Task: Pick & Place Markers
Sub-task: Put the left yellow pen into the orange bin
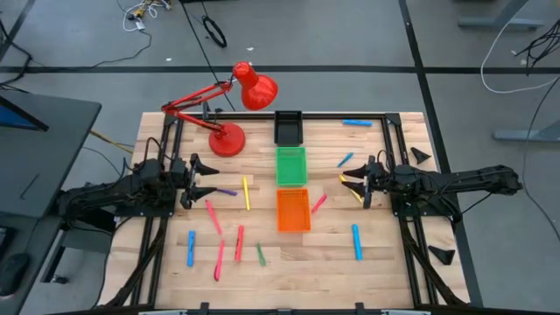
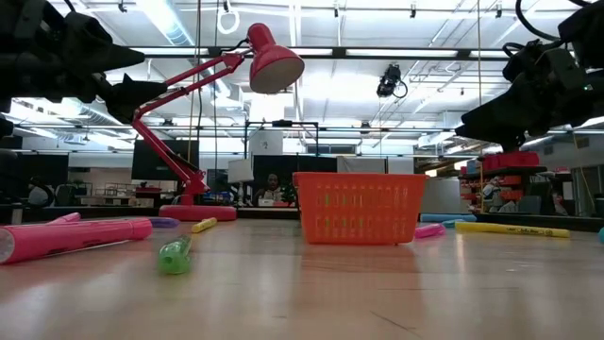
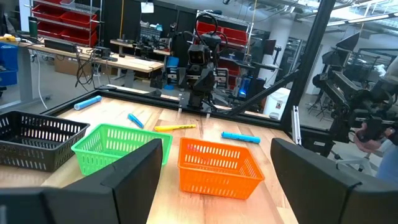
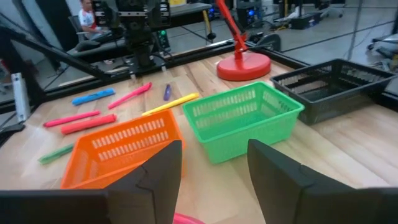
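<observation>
Several markers lie flat and scattered on the wooden table (image 1: 385, 262): a purple one (image 1: 227, 192), a yellow one (image 1: 246, 192), pink ones (image 1: 213, 217), blue ones (image 1: 357, 242) and a green one (image 1: 260, 255). Another yellow marker (image 1: 352, 185) lies under my right gripper's fingers. My left gripper (image 1: 203, 176) hovers open at the table's left side, pointing level toward the middle. My right gripper (image 1: 357, 183) hovers open at the right side, facing it. Both are above the table with nothing between their fingers, as the wrist views show (image 3: 214, 180) (image 4: 214, 180).
Three small baskets stand in a row down the table's middle: black (image 1: 289, 128) at the far edge, green (image 1: 291, 166), orange (image 1: 293, 210). A red desk lamp (image 1: 229, 138) stands at the far left. A black frame (image 1: 394, 140) borders the table.
</observation>
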Tool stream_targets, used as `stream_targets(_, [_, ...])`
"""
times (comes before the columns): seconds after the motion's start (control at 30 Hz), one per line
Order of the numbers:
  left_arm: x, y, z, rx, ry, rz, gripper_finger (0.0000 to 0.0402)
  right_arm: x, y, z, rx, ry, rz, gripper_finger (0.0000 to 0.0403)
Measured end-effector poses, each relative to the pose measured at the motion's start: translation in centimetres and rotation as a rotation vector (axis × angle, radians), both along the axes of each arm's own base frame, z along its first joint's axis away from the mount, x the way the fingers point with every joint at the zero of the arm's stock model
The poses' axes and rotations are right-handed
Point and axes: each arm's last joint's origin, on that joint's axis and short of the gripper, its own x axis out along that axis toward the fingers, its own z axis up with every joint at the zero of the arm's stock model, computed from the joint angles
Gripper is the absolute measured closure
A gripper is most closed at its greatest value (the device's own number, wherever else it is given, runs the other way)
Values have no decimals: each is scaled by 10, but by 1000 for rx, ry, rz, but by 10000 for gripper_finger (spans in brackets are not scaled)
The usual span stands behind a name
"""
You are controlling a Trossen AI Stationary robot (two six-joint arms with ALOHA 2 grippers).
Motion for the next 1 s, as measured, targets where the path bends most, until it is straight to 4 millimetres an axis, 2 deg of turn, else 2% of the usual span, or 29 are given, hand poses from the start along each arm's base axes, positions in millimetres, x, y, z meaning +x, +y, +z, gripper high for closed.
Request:
stream_targets(0.37, [0,0,0,0,0,0,94,-1,0,1,130,6,-43,218])
stream_targets(0.5, [0,0,0,0,0,0,94,-3,-1,19,131,74,-63,218])
stream_targets(0.67, [0,0,0,0,0,0,94,-5,-4,47,96,95,-183,218])
stream_targets(0.87, [0,0,0,0,0,0,94,-5,-6,71,323,-41,-281,218])
stream_targets(1.0, [0,0,0,0,0,0,94,-6,-6,87,422,-66,-306,218])
